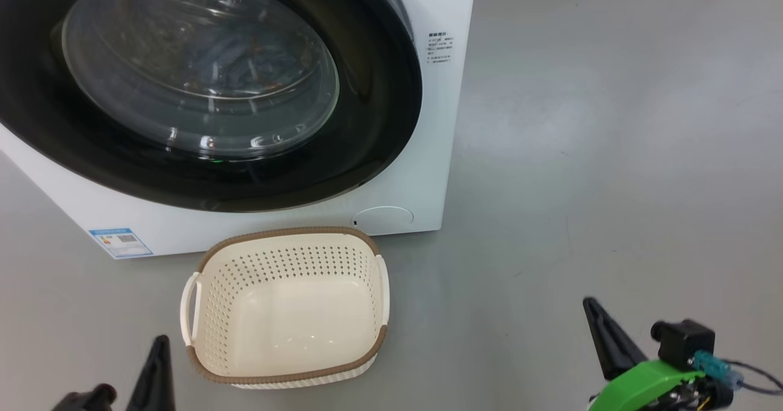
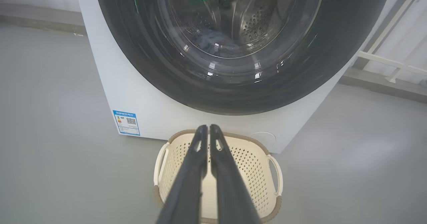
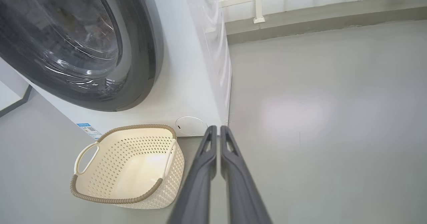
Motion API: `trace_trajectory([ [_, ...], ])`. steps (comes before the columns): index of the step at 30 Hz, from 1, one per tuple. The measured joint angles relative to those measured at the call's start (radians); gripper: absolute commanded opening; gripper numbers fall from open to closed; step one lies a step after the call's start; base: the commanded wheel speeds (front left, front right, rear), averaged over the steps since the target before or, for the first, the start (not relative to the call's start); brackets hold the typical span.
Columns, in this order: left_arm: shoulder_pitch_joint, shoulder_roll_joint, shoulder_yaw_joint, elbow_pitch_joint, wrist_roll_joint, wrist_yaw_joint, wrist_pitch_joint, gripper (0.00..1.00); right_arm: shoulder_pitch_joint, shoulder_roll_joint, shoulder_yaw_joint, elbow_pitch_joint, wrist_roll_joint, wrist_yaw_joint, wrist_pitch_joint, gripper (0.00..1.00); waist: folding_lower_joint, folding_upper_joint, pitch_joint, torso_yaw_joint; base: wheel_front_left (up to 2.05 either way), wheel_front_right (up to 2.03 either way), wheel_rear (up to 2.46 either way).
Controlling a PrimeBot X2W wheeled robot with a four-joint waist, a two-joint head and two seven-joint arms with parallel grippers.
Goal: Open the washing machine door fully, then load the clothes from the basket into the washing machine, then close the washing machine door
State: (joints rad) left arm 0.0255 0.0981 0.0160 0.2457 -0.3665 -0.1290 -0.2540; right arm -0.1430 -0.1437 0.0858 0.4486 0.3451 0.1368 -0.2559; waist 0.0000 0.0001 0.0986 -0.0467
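Head view: the big white boxy washing machine has its round glass door with the glossy black rim apparently flush. Blue clothes show dimly behind the glass, and the cream perforated plastic basket sits bare just before the machine. The task looks done, so confirm the latch and keep the left gripper and right gripper off the basket. Left wrist view: fingers pressed together, holding nothing. Right wrist view: likewise, near the machine's corner. The latch is cut off, and no cream garment can be made out.

You're looking at the washing machine door sitting shut against the white washing machine, with blue clothes lying behind its bulging glass. The cream, brown-rimmed basket is standing upright and empty just in front of the machine.
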Motion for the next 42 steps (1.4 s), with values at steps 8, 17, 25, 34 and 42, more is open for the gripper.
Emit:
trace_trajectory([
  [8,0.007,-0.016,-0.005,0.014,-0.058,0.000,0.018,0.00,0.021,0.012,-0.004,0.010,0.060,0.000,0.018,0.00,0.0005,0.0000,-0.008,0.003,0.00,0.00,0.00],
  [17,0.006,-0.016,-0.002,0.015,-0.153,0.000,0.045,0.00,0.021,0.016,-0.018,-0.002,0.153,0.000,0.045,0.00,0.0002,0.0000,-0.013,0.006,0.00,0.00,0.00],
  [25,0.006,-0.019,0.003,0.016,-0.238,0.000,0.071,0.00,0.021,0.020,-0.035,-0.016,0.239,0.000,0.071,0.00,0.0001,0.0000,-0.019,0.009,0.00,0.00,0.00],
  [34,0.001,-0.020,0.008,0.016,-0.329,0.000,0.099,0.00,0.021,0.026,-0.049,-0.030,0.334,0.000,0.097,0.00,0.0001,0.0000,-0.026,0.013,0.00,0.00,0.00],
  [42,-0.006,-0.023,0.013,0.017,-0.409,0.000,0.120,0.00,0.022,0.031,-0.066,-0.042,0.414,0.000,0.115,0.00,0.0000,0.0000,-0.032,0.016,0.00,0.00,0.00],
])
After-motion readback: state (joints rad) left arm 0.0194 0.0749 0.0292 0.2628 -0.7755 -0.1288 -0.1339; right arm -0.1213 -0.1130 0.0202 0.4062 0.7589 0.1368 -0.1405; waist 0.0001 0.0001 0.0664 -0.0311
